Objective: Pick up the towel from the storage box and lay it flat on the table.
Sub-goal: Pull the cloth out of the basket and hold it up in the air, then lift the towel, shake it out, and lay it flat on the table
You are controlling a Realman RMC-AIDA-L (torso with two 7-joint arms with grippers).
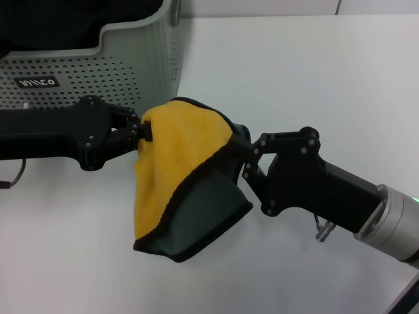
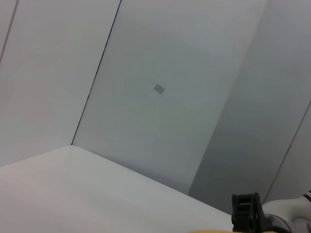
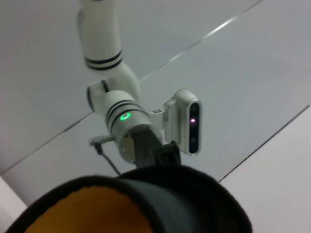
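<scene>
The towel (image 1: 180,180) hangs in the air above the white table (image 1: 294,72), yellow side toward me, dark green side folded out at its lower right. My left gripper (image 1: 144,131) is shut on its upper left corner. My right gripper (image 1: 241,147) is shut on its upper right edge. The lower part droops in a loose pouch just over the tabletop. The pale grey-green storage box (image 1: 111,59) stands at the back left, behind the left arm. In the right wrist view the towel (image 3: 136,204) fills the near edge, with the left arm beyond it.
Black fabric (image 1: 59,23) lies inside the storage box. The tabletop stretches white to the right and front of the towel. The left wrist view faces grey wall panels, with a bit of the right arm (image 2: 250,213) at its edge.
</scene>
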